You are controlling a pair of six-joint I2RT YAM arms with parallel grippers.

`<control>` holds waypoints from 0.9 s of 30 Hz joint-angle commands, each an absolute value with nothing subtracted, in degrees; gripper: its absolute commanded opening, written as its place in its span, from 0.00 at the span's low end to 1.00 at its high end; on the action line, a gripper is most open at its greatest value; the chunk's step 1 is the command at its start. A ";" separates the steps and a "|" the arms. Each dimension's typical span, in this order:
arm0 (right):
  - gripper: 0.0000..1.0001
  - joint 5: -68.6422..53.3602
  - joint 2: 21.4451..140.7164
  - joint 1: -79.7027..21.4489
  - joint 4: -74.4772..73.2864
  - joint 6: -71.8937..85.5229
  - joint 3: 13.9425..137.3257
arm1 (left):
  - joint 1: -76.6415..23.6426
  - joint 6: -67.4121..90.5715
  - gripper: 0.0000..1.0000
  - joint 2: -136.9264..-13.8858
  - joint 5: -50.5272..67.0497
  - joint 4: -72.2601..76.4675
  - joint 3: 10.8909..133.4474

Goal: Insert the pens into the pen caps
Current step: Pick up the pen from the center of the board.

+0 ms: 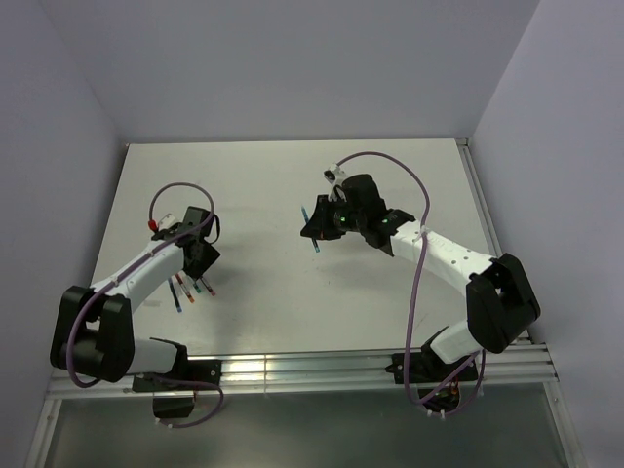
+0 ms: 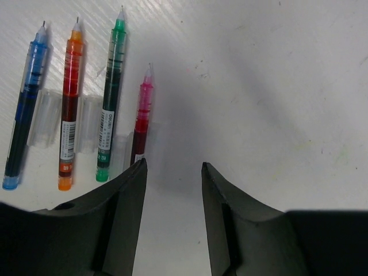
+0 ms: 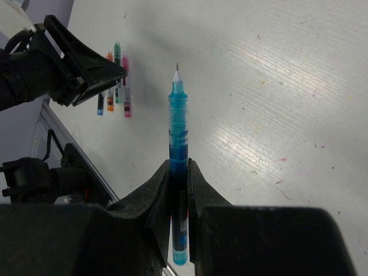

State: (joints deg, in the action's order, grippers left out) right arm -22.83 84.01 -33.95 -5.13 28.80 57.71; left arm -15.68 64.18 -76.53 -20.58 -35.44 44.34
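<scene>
turquoise pen (image 3: 178, 123) clamped in right gripper (image 3: 178, 168), tip outward.

Top view: four pens (image 1: 190, 288) side by side on tabletop (image 1: 292, 175), 8 o'clock of centre; left end effector (image 2: 172, 169) just at their 12 o'clock. Fifth pen (image 3: 179, 115) clamped in right end effector (image 3: 179, 169), near centre.

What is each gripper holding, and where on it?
Right gripper clamps the turquoise pen by its rear barrel, tip outward. Left gripper holds nothing.
</scene>
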 commanded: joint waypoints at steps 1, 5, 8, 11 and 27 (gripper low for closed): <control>0.00 -23.55 81.30 -33.57 -2.64 28.74 57.74 | -14.50 62.14 0.48 -77.52 -19.95 -32.70 43.68; 0.00 -23.64 81.21 -33.57 -2.55 28.74 57.66 | -14.06 60.74 0.48 -78.75 -19.69 -31.64 43.68; 0.00 -23.73 81.30 -33.57 -2.37 28.74 57.48 | -14.06 60.29 0.47 -79.80 -19.86 -31.20 44.03; 0.00 -23.56 81.38 -33.57 -2.46 28.74 57.57 | -13.89 60.12 0.45 -80.77 -19.86 -30.85 44.12; 0.00 -23.56 81.47 -33.49 -2.64 28.65 57.57 | -13.89 59.77 0.43 -83.93 -20.39 -29.53 43.95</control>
State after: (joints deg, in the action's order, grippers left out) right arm -23.24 83.99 -33.87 -5.13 28.86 57.69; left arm -14.04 60.66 -83.18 -19.90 -30.59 43.81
